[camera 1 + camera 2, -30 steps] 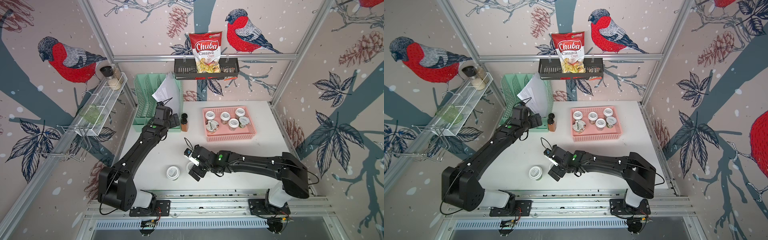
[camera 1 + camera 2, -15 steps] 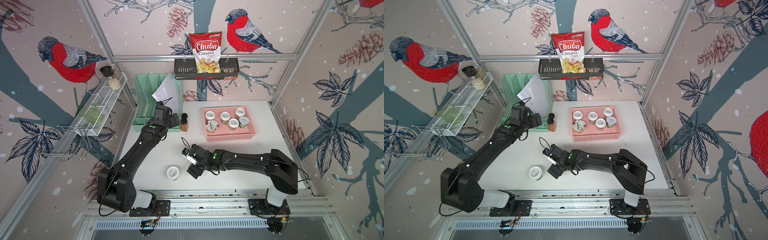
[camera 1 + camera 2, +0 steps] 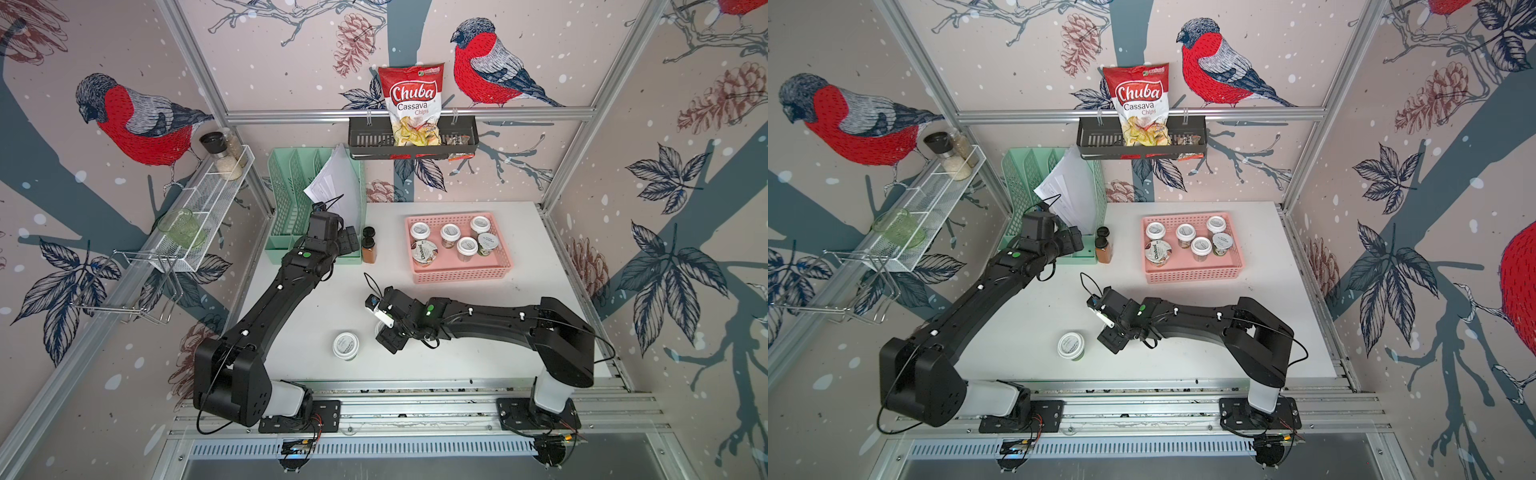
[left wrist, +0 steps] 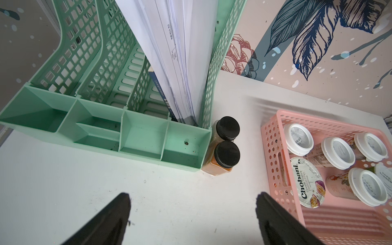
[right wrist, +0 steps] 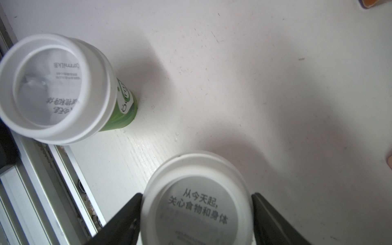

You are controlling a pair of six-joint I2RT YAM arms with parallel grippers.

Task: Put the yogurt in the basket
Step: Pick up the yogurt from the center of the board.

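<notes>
One yogurt jar with a white printed lid stands between the fingers of my right gripper. The jaws are open and sit close on either side of the lid. In both top views this gripper covers that jar near the table's front. A second yogurt jar, with a green label, stands free just to its left. The pink basket at the back right holds several jars and a Chobani cup. My left gripper is open and empty over bare table, left of the basket.
Two orange spice bottles with black caps stand between the basket and a mint-green file organiser holding papers. A black tray with a chips bag hangs on the back wall. A white wire rack runs along the left wall.
My right gripper's jaws have narrowed round the yogurt jar, and the right arm's elbow has drawn in to the left. The left arm has not moved.
</notes>
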